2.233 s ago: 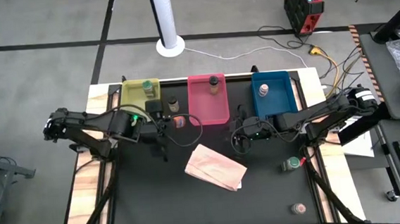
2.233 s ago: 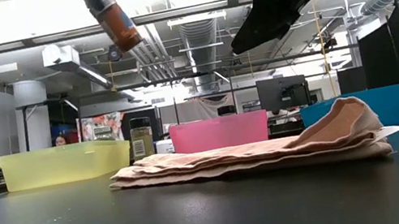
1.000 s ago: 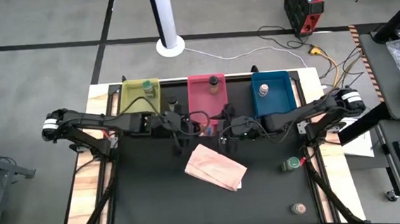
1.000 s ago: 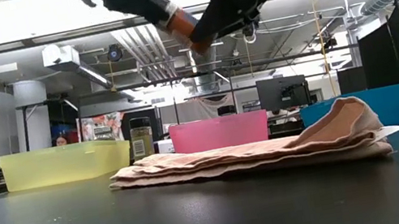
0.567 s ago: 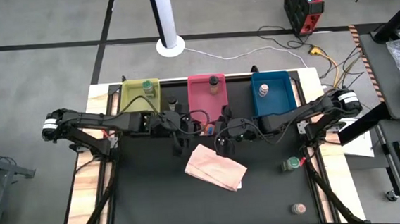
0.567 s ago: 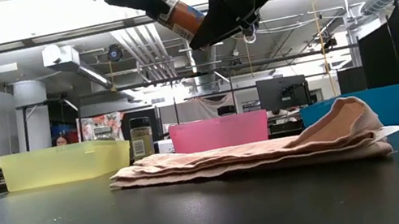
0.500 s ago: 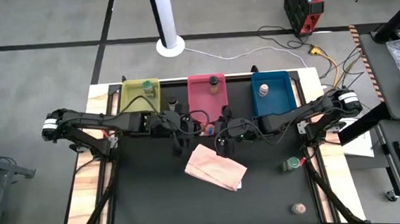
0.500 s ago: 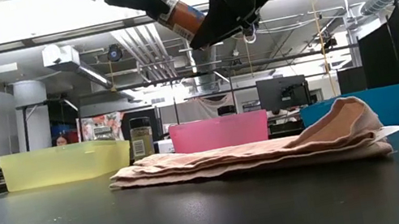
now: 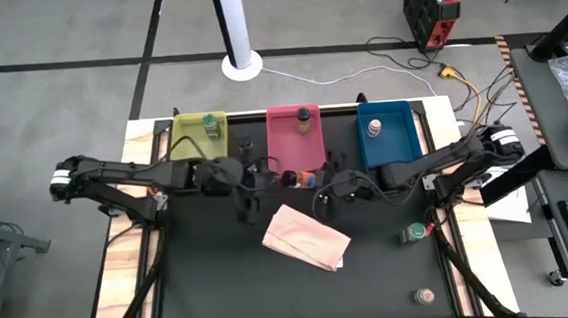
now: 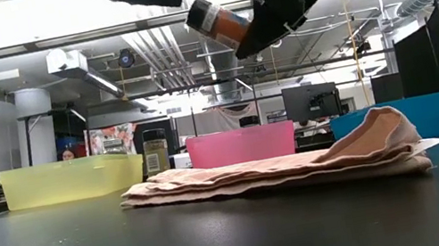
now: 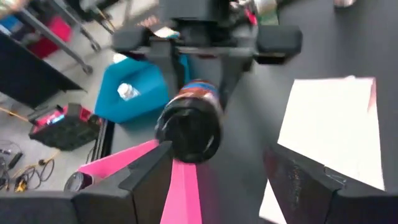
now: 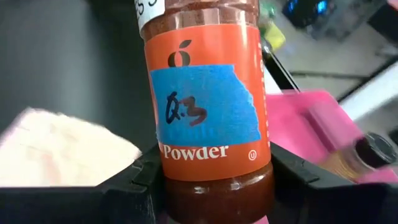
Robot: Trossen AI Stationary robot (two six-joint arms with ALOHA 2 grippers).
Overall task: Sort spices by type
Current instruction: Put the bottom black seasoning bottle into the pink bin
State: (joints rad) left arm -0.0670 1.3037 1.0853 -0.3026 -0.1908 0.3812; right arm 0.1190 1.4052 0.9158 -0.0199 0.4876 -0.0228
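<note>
A spice jar with red-brown powder, an orange label with blue tape and a dark cap hangs in the air over the near end of the pink tray. My right gripper is shut on it. My left gripper is open just left of the jar; its fingers stand clear on either side of the cap. Single jars stand in the yellow tray, the pink tray and the blue tray. Another jar stands on the table between the yellow and pink trays. My right gripper pinches the jar between its two fingers at the bottom end, below the orange label. It comes from the table's right, slanting slightly down. The jar is lifted clear and tilted, its capped end pointing up and toward the left arm.
A folded pinkish-tan cloth lies on the dark mat below and in front of the grippers. A green-filled jar and a pinkish jar stand near the mat's right edge. The three trays line the far edge.
My left gripper brought the jar toward the right gripper, which closed in on it from the right. The left gripper has since let go and drawn back toward the table's left. The jar stays in the right gripper, shifted slightly right and tipped closer to level.
</note>
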